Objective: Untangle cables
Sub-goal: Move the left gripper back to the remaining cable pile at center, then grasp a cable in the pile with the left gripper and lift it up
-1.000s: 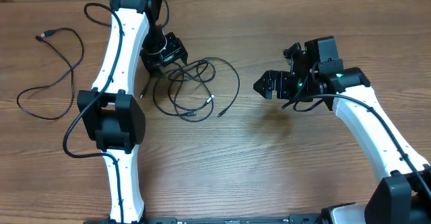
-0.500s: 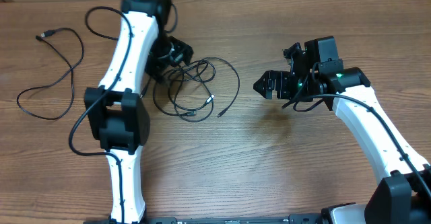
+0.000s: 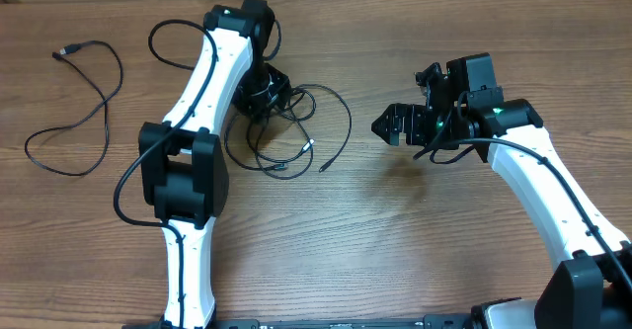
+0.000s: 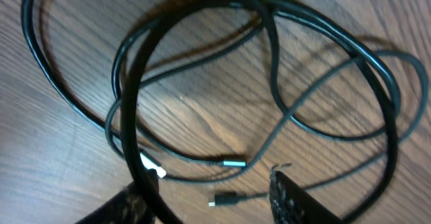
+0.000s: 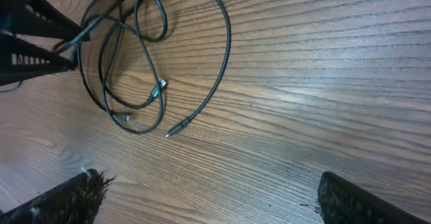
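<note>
A tangle of thin black cables (image 3: pixel 296 136) lies at the table's middle left. My left gripper (image 3: pixel 265 94) hovers over the tangle's upper left edge. In the left wrist view the left gripper (image 4: pixel 212 192) has its jaws apart, and one cable strand (image 4: pixel 135 109) runs down along the inside of the left finger (image 4: pixel 124 209). A silver-tipped plug (image 4: pixel 234 163) and a small plug (image 4: pixel 225 199) rest on the wood between the jaws. My right gripper (image 3: pixel 383 125) is wide open to the right of the tangle and holds nothing. The right wrist view has the right gripper (image 5: pixel 209 183) above bare wood, with the cables (image 5: pixel 227 39) ahead.
A separate black cable (image 3: pixel 106 112) with a plug end (image 3: pixel 65 50) lies loose at the far left. The left arm's own thicker wire (image 3: pixel 158 33) loops beside its upper link. The wooden table (image 3: pixel 395 230) spreads between the two arms.
My left arm has swung to the right, carrying its gripper onto the tangle's upper left, and its jaws have narrowed. The right arm has not moved.
</note>
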Tool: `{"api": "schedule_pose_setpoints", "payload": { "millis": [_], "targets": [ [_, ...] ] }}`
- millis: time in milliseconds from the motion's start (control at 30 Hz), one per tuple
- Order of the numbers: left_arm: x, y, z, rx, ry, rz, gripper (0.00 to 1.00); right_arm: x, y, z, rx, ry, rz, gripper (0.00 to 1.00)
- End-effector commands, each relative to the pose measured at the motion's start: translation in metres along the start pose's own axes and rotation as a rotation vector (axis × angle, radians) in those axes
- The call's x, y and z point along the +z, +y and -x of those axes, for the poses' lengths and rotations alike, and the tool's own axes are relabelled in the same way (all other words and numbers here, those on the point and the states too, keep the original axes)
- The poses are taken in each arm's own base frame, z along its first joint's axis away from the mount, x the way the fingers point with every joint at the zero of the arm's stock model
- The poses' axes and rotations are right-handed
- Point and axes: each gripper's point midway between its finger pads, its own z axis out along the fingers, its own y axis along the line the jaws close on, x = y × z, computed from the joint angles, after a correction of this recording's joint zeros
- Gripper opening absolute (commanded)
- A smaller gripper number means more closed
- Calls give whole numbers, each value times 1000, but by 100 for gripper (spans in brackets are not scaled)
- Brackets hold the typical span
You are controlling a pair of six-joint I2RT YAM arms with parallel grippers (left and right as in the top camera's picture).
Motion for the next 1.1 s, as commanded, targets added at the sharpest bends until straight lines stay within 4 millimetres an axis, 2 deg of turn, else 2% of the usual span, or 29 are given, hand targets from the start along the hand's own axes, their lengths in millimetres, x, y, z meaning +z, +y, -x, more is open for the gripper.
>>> {"api": "schedule_pose_setpoints", "payload": {
  "millis": [0,133,267,400,533,633,700,800,867,933,1000,1067],
  "targets": [
    [11,3,4,-8,-51,38,4,-2,2,3,-8,-13,-5,100],
    [3,-6,-1,61,-10,-20,4,-2,2,3,-8,-13,-5,100],
    [-32,-28,0,288,-43,-148,4,-2,2,3,-8,-13,-5,100],
    [-98,-51,-7,558,-167,-300,4,-2,2,3,-8,-13,-5,100],
    [-191,-67,-31,837,-380,-464,4,-2,2,3,-8,-13,-5,100],
    [-260,-69,-50,976,-567,-578,4,-2,2,3,-8,-13,-5,100],
    [-308,-65,-61,1006,-692,-666,4,-2,2,3,-8,-13,-5,100],
    [-363,-52,-77,1012,-826,-767,4,-2,2,3,-8,-13,-5,100],
    [-389,-41,-87,1015,-886,-815,4,-2,2,3,-8,-13,-5,100],
    [-406,-32,-98,1032,-927,-847,4,-2,2,3,-8,-13,-5,100],
    [-413,-25,-110,1138,-982,-830,4,-2,2,3,-8,-13,-5,100],
    [-411,-21,-114,1242,-1036,-764,4,-2,2,3,-8,-13,-5,100]
  ]
}}
